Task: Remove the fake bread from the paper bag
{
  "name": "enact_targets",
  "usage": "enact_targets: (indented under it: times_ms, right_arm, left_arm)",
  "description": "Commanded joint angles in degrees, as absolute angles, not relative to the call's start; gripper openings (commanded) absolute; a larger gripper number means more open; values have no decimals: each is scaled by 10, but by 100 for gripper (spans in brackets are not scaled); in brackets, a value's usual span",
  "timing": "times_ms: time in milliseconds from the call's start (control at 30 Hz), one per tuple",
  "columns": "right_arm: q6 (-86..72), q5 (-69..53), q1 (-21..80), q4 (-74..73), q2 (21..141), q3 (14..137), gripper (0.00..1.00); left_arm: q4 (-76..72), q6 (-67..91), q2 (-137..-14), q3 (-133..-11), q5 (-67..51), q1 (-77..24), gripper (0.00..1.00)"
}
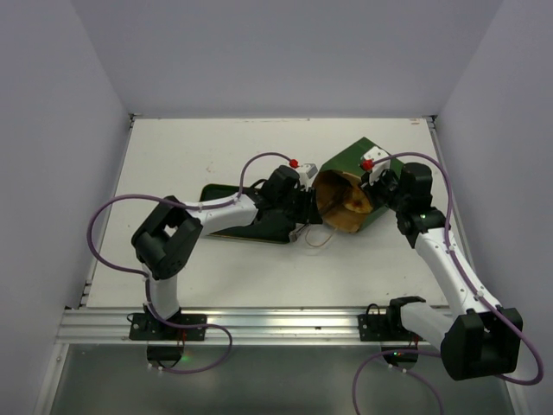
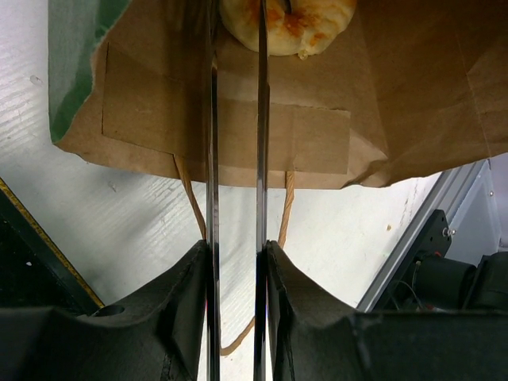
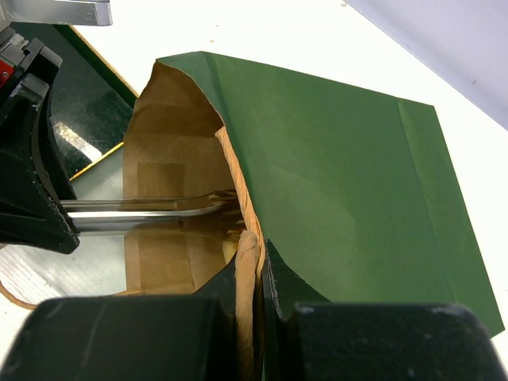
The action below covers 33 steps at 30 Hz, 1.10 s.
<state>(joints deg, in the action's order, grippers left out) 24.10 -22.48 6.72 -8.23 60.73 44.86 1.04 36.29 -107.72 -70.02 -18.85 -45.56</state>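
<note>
One paper bag (image 1: pixel 356 160), one bun (image 2: pixel 308 24) inside, left hand (image 2: pixel 236 250) gripping tongs (image 2: pixel 261 143), right hand (image 3: pixel 255 266) pinching rim (image 3: pixel 234 175)

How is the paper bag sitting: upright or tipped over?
Tipped over. The paper bag lies on its side on the table, mouth open sideways, a bun resting on its inner wall.

So the left arm (image 1: pixel 212 210) stretches right across the middle, elbow folded up near its base, and the left gripper (image 2: pixel 236 252) squeezes the tongs (image 2: pixel 261 119) between its fingers. The right arm (image 1: pixel 445 259) reaches far and left, with the right gripper (image 3: pixel 252 278) pinched tight on the paper bag (image 3: pixel 333 198) rim.
</note>
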Motion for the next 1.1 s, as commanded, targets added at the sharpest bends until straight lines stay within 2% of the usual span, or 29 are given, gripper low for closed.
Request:
enact_targets:
  times_ms: [0,667,1067]
  right_arm:
    - [241,-236,68,-57,593,450,0]
    - [209,-161,68,-25,590,446,0]
    - [198,-123,67,-10,590,445,0]
  left_arm:
    - [-4,353,-1049,-722,-204,-460,0]
    - [-1,352,-942,-676,-196,-452,0]
    - [52,335,-878,-642,-187,-435,0]
